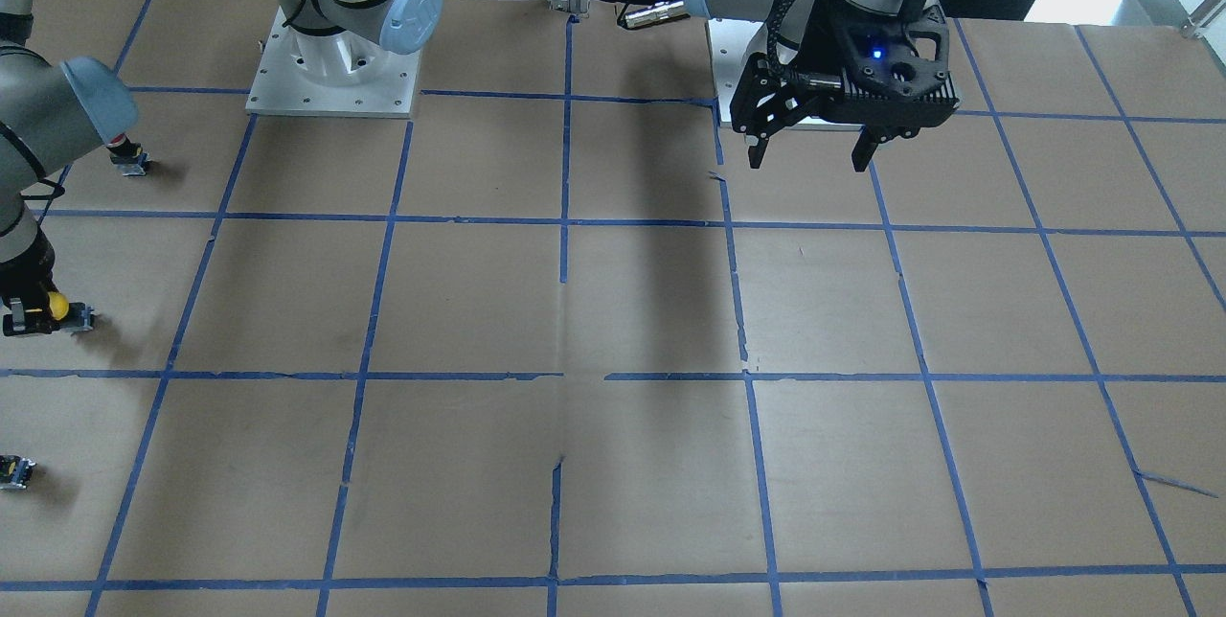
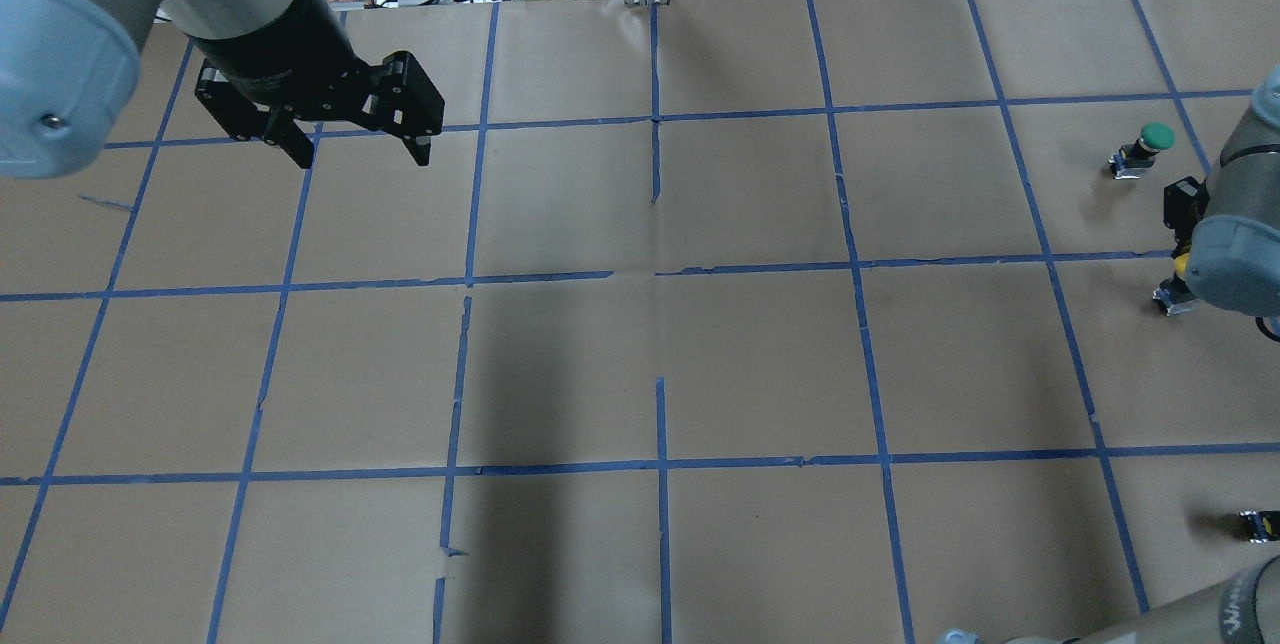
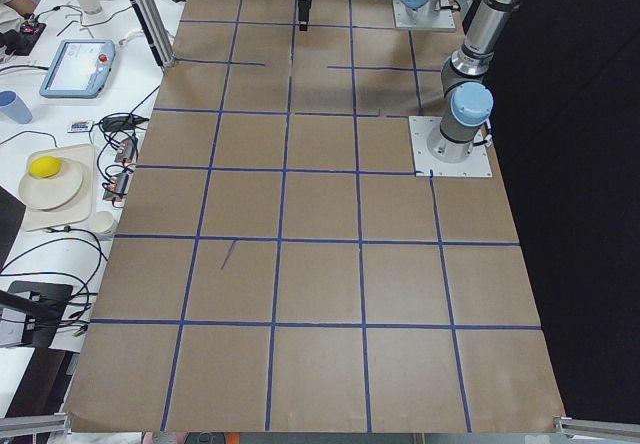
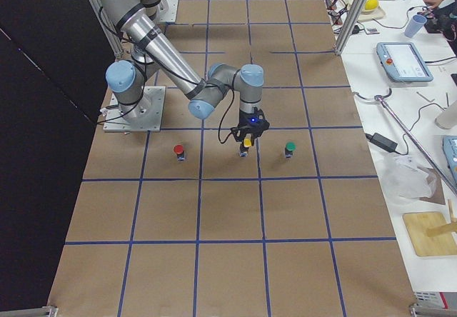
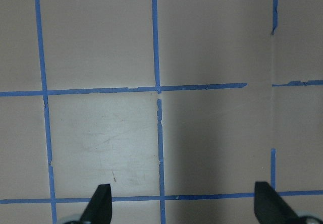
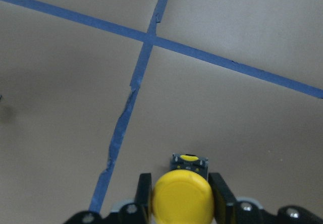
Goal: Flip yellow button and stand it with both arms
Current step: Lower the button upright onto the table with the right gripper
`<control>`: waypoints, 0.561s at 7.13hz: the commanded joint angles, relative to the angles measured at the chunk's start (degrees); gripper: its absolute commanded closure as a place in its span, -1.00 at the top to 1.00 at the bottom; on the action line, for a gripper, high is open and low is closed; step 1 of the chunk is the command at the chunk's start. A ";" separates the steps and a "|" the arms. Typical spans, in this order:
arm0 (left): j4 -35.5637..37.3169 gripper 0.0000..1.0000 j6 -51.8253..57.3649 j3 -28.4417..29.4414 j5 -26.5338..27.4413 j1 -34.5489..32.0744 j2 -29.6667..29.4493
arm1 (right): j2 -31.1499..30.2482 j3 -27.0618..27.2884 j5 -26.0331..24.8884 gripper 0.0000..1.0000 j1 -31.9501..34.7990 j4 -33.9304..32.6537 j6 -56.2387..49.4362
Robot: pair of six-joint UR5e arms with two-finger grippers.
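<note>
As R gripper (image 6: 180, 178) pinches yellow btn (image 6: 180, 200), red (image 4: 178, 149), green (image 4: 290, 147) flank.

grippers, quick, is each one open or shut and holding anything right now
Left gripper: open, holding nothing.
Right gripper: closed on the yellow button.
</note>
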 commanded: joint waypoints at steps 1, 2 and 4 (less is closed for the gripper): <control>-0.02 0.99 0.01 0.16 0.09 0.00 0.09 | -3.36 1.06 0.23 -0.49 -0.10 3.24 0.22; -0.02 0.99 0.01 -0.01 0.09 0.00 0.18 | -4.16 0.97 0.23 -0.48 -0.36 5.01 0.13; -0.02 0.99 0.01 -0.01 0.01 0.00 0.18 | -4.17 1.15 -0.03 -0.16 -1.77 5.55 -0.48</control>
